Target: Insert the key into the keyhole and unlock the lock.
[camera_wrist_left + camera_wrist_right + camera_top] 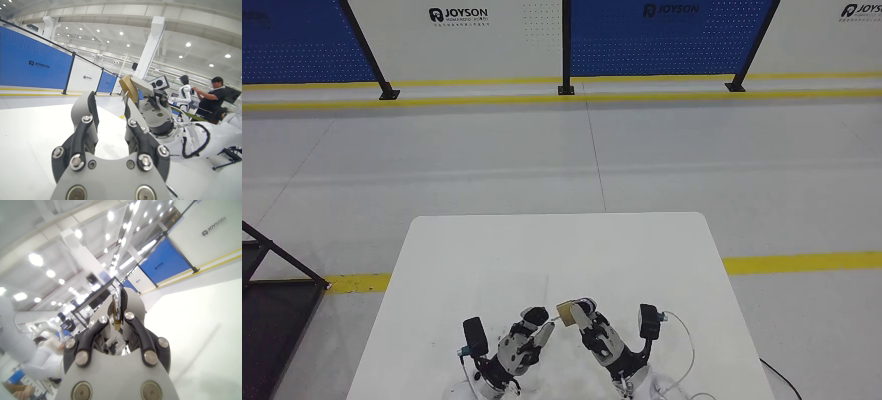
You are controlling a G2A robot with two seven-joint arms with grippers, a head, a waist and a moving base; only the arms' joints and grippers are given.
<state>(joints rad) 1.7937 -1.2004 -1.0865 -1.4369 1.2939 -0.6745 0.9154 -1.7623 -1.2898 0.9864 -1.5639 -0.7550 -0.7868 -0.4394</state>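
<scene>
**Right gripper [577, 313] clamps lock [129, 90], left gripper [108, 100] open beside key [125, 94]**

Right gripper is closed tight on the brass lock and holds it up above the table [542, 250], at lower centre of the top view frame. Reason, I think: the lock body is fixed in the air w/ its keyhole end turned toward the other arm, so that arm can work on it. Left gripper has its fingers wide apart, nothing between them. One ribbed pad [128, 112] is just beside the small silver piece that sticks out from the lock's end. This piece is prob. the key, already sitting in the keyhole, but it is too small to say how deep. If the lock is already open, I cannot tell. Prob. the turn is the step left: the left gripper needs to close on the key head, and the right gripper must hold the lock steady vs. the twist. Risk: the key head is tiny, so the pads can slip off.
</scene>
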